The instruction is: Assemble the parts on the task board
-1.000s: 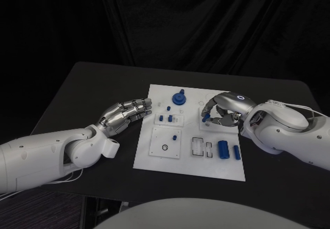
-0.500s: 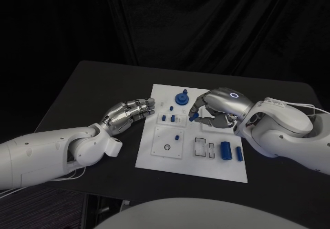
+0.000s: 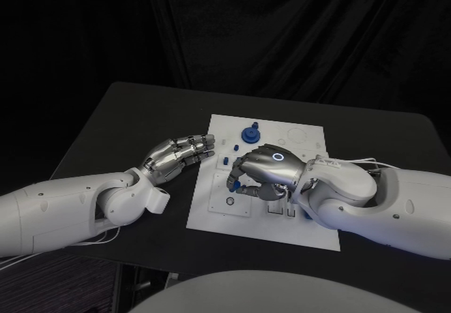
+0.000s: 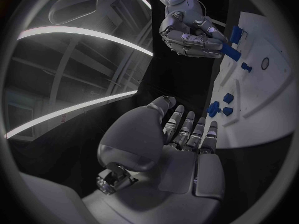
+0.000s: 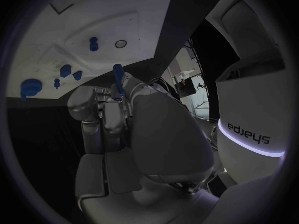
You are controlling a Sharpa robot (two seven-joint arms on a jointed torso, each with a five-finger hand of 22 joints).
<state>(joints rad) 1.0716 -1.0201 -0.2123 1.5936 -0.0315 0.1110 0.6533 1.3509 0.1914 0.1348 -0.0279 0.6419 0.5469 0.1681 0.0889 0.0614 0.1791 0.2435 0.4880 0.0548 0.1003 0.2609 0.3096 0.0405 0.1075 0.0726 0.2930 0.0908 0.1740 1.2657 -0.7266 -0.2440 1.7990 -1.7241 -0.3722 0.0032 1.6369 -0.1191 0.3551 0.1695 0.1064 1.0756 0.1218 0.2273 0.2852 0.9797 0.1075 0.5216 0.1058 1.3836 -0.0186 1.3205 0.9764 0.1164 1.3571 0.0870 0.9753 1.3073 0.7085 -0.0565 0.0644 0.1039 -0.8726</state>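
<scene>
Operator: Head view, hand status?

Technician: Left hand [image 3: 176, 158] is empty, fingers loosely extended, at 9 o'clock of board [image 3: 305, 138], just off its edge. Right hand [image 3: 263, 171] hangs over board centre, fingers curled downward.

Operator: Left wrist view?

Technician: Left palm bare, fingers straight, nothing held. Board edge lies just beyond the fingertips.

Operator: Right wrist view?

Technician: Right fingers clamped on blue peg [image 5: 117, 74]. One end protrudes past them toward the board.

Operator: Handling?

Technician: Peg is probably light, rigid, smooth plastic. Slip and tilt between metal fingers are the likely risks. Grip mid-shaft, leave the insertion end free, and keep it square to the socket.
</scene>
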